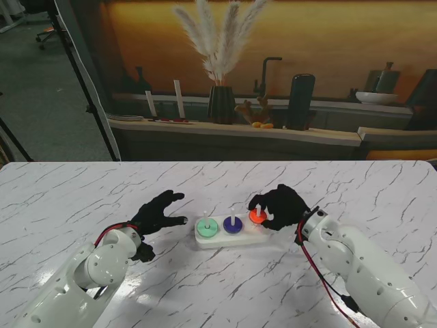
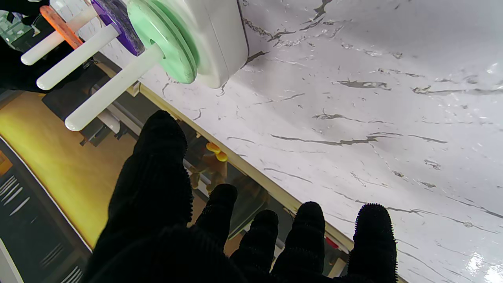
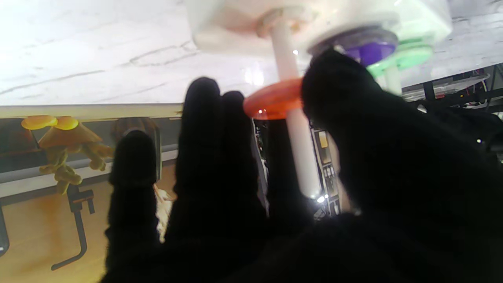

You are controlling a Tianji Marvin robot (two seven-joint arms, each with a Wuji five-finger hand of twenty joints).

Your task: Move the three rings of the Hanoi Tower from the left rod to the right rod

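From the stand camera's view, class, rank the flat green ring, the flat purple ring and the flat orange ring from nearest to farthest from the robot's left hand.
Measured from the left hand:
1. Flat green ring, on the left rod, nearest.
2. Flat purple ring, on the middle rod.
3. Flat orange ring, on the right rod, pinched by the right hand, farthest.

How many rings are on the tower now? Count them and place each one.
3. The green ring sits low on the left rod, the purple ring on the middle rod, and the orange ring is on the right rod, held partway up by the right hand.
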